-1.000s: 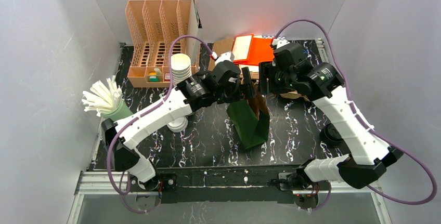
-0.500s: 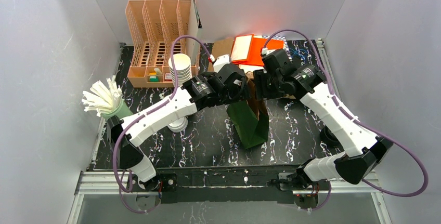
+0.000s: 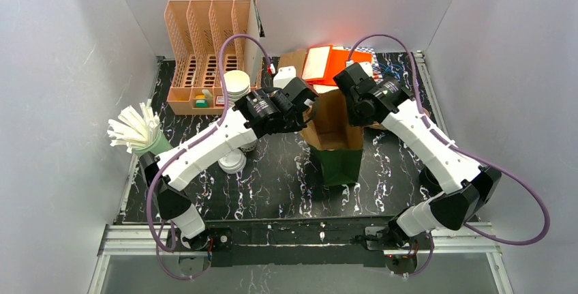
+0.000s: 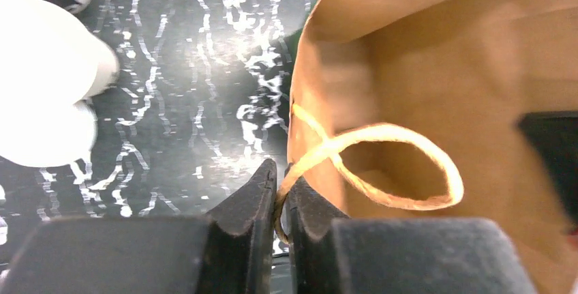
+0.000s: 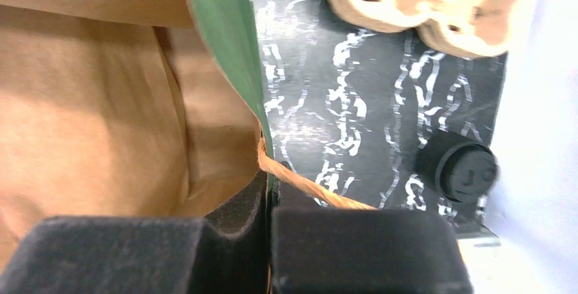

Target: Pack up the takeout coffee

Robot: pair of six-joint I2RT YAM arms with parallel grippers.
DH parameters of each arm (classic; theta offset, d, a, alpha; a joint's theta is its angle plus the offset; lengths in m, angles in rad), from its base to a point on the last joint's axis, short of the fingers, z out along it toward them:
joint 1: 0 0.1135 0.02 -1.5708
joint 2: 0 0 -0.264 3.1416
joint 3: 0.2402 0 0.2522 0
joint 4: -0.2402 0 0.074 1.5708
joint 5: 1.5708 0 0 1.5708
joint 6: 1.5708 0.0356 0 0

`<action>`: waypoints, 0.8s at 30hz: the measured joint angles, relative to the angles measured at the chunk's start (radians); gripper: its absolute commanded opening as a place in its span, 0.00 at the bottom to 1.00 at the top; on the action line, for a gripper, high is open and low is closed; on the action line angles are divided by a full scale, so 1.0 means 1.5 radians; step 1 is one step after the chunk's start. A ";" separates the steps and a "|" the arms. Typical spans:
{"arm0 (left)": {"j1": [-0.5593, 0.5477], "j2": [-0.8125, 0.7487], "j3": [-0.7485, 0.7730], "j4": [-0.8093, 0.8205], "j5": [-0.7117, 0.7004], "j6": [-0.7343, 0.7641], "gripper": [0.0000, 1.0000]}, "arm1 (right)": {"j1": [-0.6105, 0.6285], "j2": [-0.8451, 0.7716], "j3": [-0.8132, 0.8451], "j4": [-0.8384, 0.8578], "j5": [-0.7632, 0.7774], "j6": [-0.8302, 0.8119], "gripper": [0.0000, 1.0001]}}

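Both grippers have pinched shut since the earlier frame and spread the paper bag (image 3: 332, 127) open, so its brown inside now shows at frame centre. The left gripper (image 4: 279, 195) nips the bag's rim by the twine handle (image 4: 382, 164). The right gripper (image 5: 268, 188) clamps the opposite green edge. The takeout coffee cup (image 3: 233, 163), plain white and round from above, stands centre-left, apart from the bag.

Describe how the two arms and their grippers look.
The left arm and right arm have white links with black joints and bases. A purple cable loops along each. The left gripper and right gripper are black, blocky and matte.
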 measured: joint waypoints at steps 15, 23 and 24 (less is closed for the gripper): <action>0.035 0.023 0.075 -0.094 0.009 0.114 0.01 | -0.053 -0.029 0.003 -0.072 0.083 0.018 0.55; 0.038 0.021 0.030 0.042 0.144 0.075 0.09 | -0.057 -0.036 0.090 -0.042 -0.103 -0.012 0.65; 0.038 0.021 0.028 0.052 0.158 0.070 0.16 | -0.057 -0.036 0.105 -0.039 -0.122 -0.014 0.65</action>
